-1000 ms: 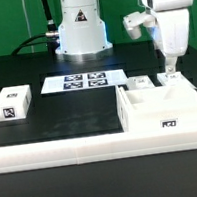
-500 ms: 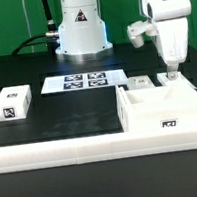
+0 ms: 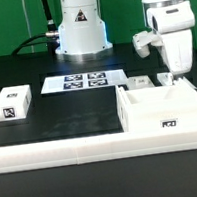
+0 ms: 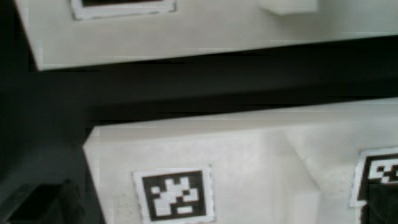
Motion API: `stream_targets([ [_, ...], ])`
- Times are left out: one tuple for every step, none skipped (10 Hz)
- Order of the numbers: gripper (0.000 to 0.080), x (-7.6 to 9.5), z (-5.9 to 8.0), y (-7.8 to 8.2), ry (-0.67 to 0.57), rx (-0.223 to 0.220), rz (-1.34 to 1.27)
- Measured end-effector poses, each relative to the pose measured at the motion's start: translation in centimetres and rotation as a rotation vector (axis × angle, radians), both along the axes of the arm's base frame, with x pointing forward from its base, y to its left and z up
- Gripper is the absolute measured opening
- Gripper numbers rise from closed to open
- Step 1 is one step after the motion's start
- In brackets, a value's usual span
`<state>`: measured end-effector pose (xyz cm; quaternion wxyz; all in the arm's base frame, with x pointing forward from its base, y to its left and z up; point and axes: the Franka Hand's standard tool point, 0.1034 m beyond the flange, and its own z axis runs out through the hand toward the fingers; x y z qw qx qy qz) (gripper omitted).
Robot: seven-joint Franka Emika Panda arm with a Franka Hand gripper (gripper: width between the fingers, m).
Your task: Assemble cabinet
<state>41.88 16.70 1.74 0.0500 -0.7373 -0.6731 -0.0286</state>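
Note:
The cabinet [image 3: 163, 108], a large white open box with compartments and a tag on its front, lies at the front of the exterior view's right. My gripper [image 3: 170, 75] hangs just behind its far right corner, low over a small white tagged piece [image 3: 168, 78]; its fingers are open. The wrist view shows close white tagged surfaces: one piece [image 4: 196, 45] across a dark gap from another [image 4: 267, 160] with a tag [image 4: 175, 192]. Two fingers show at the bottom corners, wide apart.
A second small white piece [image 3: 140, 81] lies behind the cabinet. A white tagged block [image 3: 12, 104] sits at the exterior view's left. The marker board [image 3: 84, 81] lies in front of the robot base [image 3: 83, 33]. A white ledge [image 3: 53, 151] runs along the front.
My gripper has shifted slightly toward the exterior view's right and a little lower over the small piece behind the cabinet. The parts on the table have not moved.

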Motion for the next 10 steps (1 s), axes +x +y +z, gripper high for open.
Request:
stream_targets([
  [0.0797,-0.10,-0.12,0.03,0.003,0.000,0.000],
  [0.0671,-0.12,-0.15,0.03,0.003,0.000,0.000],
  [0.0671,-0.14,-0.18,0.03,0.004,0.000,0.000],
  [0.0532,-0.19,-0.24,0.02,0.006,0.000,0.000],
  [0.0397,-0.26,-0.34,0.02,0.008,0.000,0.000],
  [0.0224,-0.41,-0.52,-0.03,0.012,0.000,-0.001],
  [0.0224,-0.51,-0.67,-0.17,0.017,-0.001,-0.003],
  [0.0068,-0.47,-0.67,-0.31,0.020,-0.002,-0.006],
  [0.0069,-0.34,-0.57,-0.29,0.015,-0.001,-0.006],
  [0.0069,-0.34,-0.57,-0.29,0.015,-0.001,-0.006],
])
